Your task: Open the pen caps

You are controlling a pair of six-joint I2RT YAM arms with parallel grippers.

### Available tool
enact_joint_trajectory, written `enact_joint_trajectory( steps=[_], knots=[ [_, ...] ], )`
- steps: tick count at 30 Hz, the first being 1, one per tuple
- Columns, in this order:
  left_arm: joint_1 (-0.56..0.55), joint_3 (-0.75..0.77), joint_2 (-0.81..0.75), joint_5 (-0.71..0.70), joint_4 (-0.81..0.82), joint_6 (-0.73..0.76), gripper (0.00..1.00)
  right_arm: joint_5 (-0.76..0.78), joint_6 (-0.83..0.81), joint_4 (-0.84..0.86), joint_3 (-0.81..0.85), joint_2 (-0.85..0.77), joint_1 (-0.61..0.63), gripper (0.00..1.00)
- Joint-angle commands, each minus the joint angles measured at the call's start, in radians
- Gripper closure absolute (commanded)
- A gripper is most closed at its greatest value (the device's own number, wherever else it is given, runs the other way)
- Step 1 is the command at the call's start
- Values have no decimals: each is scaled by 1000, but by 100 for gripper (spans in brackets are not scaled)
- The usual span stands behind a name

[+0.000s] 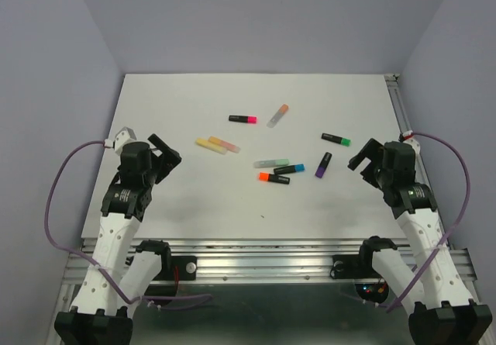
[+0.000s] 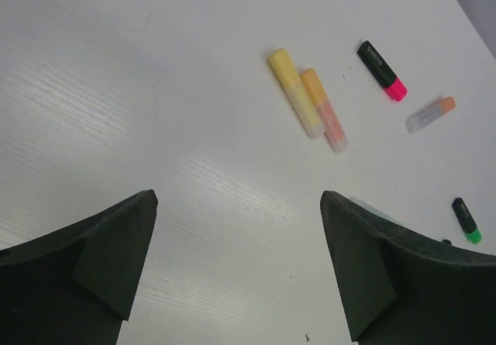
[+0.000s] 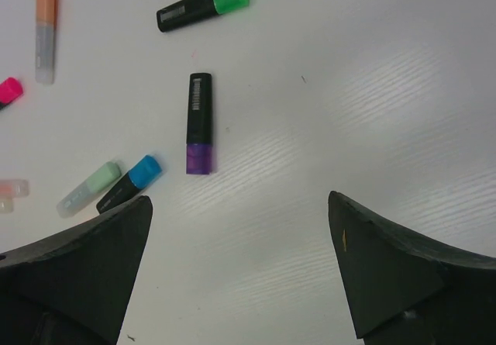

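White desk (image 1: 194, 198), with nine short highlighters scattered across its middle between the two arms, every one with its cap on. Toward the back lies a black barrel with a pink cap (image 1: 251, 119) at its right end. Just right of it a pale translucent barrel lies tilted, with an orange cap (image 1: 284, 108) at its far end. On the left a yellow highlighter (image 1: 206, 143) and a peach highlighter (image 1: 224, 145) lie side by side, and the left wrist view shows them touching along part of their length.

Three more sit close together in the middle. One is a mint-green highlighter (image 1: 271, 163). Just beside it on the right is a black barrel with a blue cap (image 1: 299, 168), and nearer the arms is a black one with a red-orange cap (image 1: 263, 177) at its left end. Further right a black barrel points its purple cap (image 1: 320, 172) toward the arms. Beyond that, toward the right edge, another black barrel has a green cap (image 1: 346, 140) at its right end.

The left hand (image 1: 167, 159) hangs over the left side of the desk with its fingers spread wide and nothing between them. The yellow and peach pair lie ahead of it, well apart from the fingers. The right hand (image 1: 364, 157) hangs over the right side, spread just as wide and empty. In its wrist view the purple cap lies ahead between the fingers' lines, clear of both, with the green cap farther off.
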Motion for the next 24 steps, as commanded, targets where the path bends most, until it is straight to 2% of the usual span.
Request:
enact_joint_trajectory(
  steps=[1, 6, 8, 11, 14, 19, 24],
  knots=[
    [-1, -6, 46, 12, 35, -55, 1, 59, -20, 53, 0, -25, -6, 0],
    [-21, 18, 186, 70, 101, -117, 1, 42, 13, 47, -5, -9, -5, 0],
    [-65, 47, 243, 36, 104, -140, 1, 12, 3, 64, -12, 2, -5, 0],
    [-149, 106, 397, -8, 107, -189, 1, 41, 21, 68, -22, 47, -6, 0],
    [-195, 162, 487, -39, 98, -249, 1, 65, 32, 58, -19, 71, -6, 0],
    [-206, 218, 640, -56, 121, -319, 1, 22, 10, 52, -11, 96, -6, 0],
    [-209, 288, 764, -79, 107, -324, 1, -4, 0, 75, -20, 94, -6, 0]
  ],
)
